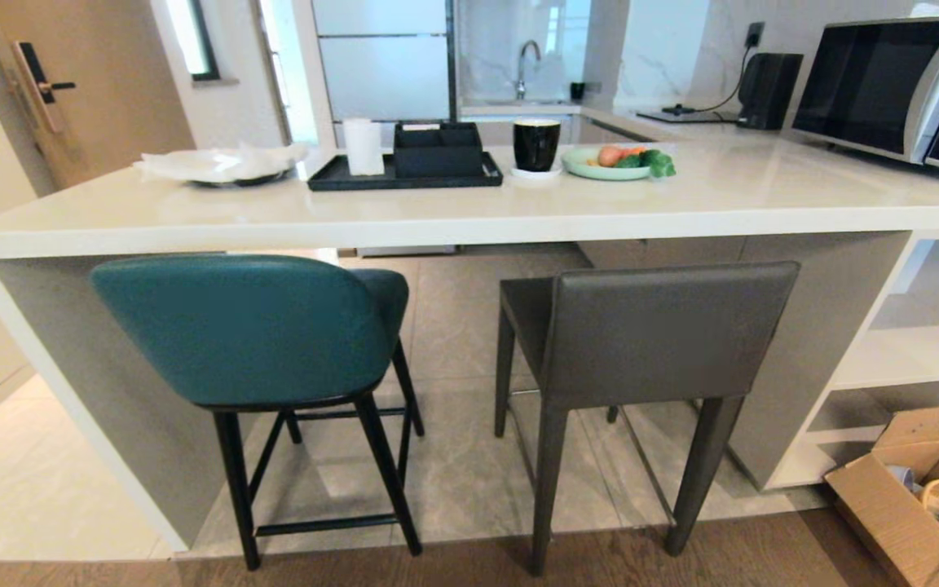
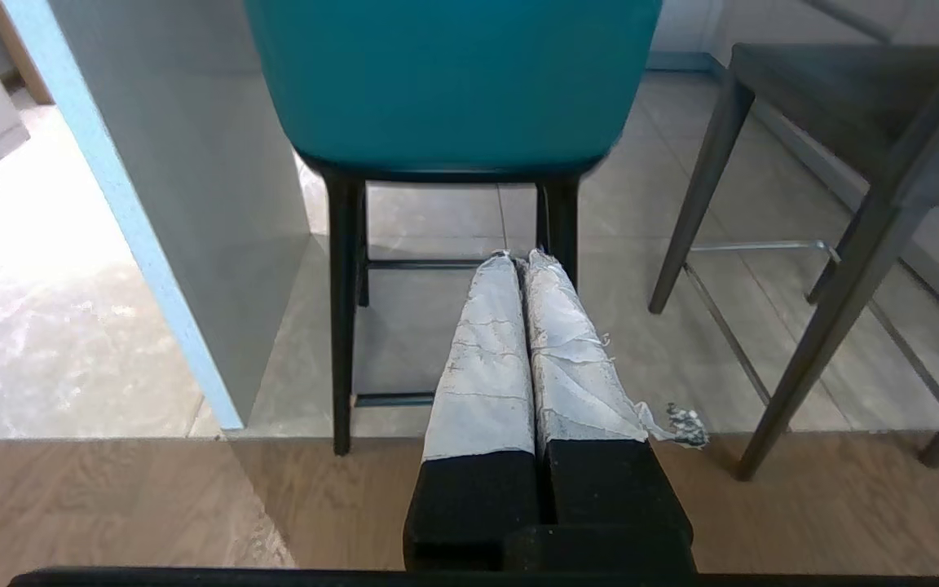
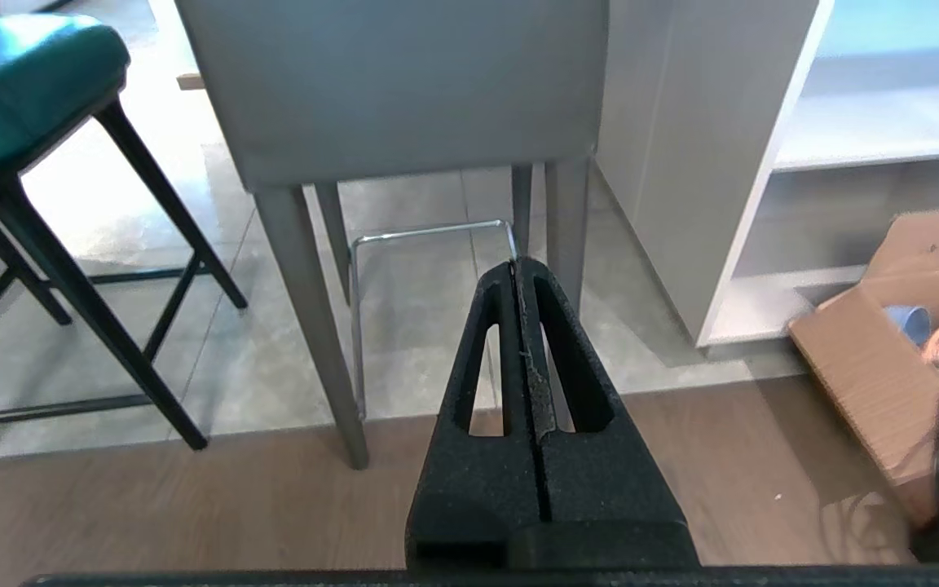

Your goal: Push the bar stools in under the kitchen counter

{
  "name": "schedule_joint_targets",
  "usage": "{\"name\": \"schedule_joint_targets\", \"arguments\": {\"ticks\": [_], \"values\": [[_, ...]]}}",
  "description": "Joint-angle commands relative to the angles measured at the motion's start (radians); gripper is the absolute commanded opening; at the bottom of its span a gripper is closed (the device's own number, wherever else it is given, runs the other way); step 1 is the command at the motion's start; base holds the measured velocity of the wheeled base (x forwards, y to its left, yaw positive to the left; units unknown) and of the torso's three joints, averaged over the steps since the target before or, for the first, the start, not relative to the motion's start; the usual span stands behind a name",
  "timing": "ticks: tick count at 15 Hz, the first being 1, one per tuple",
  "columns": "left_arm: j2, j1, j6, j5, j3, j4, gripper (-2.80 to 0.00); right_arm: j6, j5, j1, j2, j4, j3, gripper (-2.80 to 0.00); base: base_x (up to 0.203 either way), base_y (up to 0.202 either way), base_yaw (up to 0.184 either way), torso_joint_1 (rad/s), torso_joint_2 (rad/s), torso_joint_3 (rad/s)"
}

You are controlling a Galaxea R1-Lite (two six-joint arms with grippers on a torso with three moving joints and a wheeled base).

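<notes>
**Inspector:** Where the counter (image 1: 469,214) overhangs the tiled floor, both stools stand partly out, their backs past its near edge. The teal stool (image 1: 253,326) is by the counter's left end panel (image 1: 70,383); the grey stool (image 1: 649,334) is to its right, near the panel beside the open shelves (image 1: 910,350).

**Clerk:** Do their legs sit on the tile?

**Inspector:** The rear legs of each stand at the seam where tile meets wood floor. The stools are apart from each other.

**Clerk:** And the grippers?

**Inspector:** The left gripper (image 2: 522,259) is clenched, its cloth-wrapped fingers (image 2: 486,359) pressed together, holding nothing. It hangs low behind the teal stool, clear of its legs. The right gripper (image 3: 517,265) is likewise clenched and empty, its black fingers (image 3: 575,367) meeting at the tips, low behind the grey stool and not touching it.

**Clerk:** Anything on the counter?

**Inspector:** A black tray (image 1: 404,173), a black cup (image 1: 536,143), a green plate (image 1: 604,171) of produce, and a microwave (image 1: 897,86) at the far right corner. A cardboard box (image 1: 901,497) sits on the floor below the shelves.
</notes>
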Motion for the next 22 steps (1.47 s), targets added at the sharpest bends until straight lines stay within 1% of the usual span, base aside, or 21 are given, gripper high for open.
{"name": "schedule_joint_targets", "arguments": {"ticks": [1,9,22], "values": [[0.001,0.000,0.000,0.000,0.000,0.000,-2.80,0.000,0.000,0.000,0.002,0.000,0.002,-2.80,0.000,0.000,0.000,0.179,-0.48,-0.293],[0.001,0.000,0.000,0.000,0.000,0.000,-2.80,0.000,0.000,0.000,0.002,0.000,0.002,-2.80,0.000,0.000,0.000,0.180,-0.44,-0.259],[0.001,0.000,-0.002,0.000,0.000,0.000,-2.80,0.000,0.000,0.000,0.002,0.000,0.002,-2.80,0.000,0.000,0.000,0.009,-0.02,-0.012]]}}
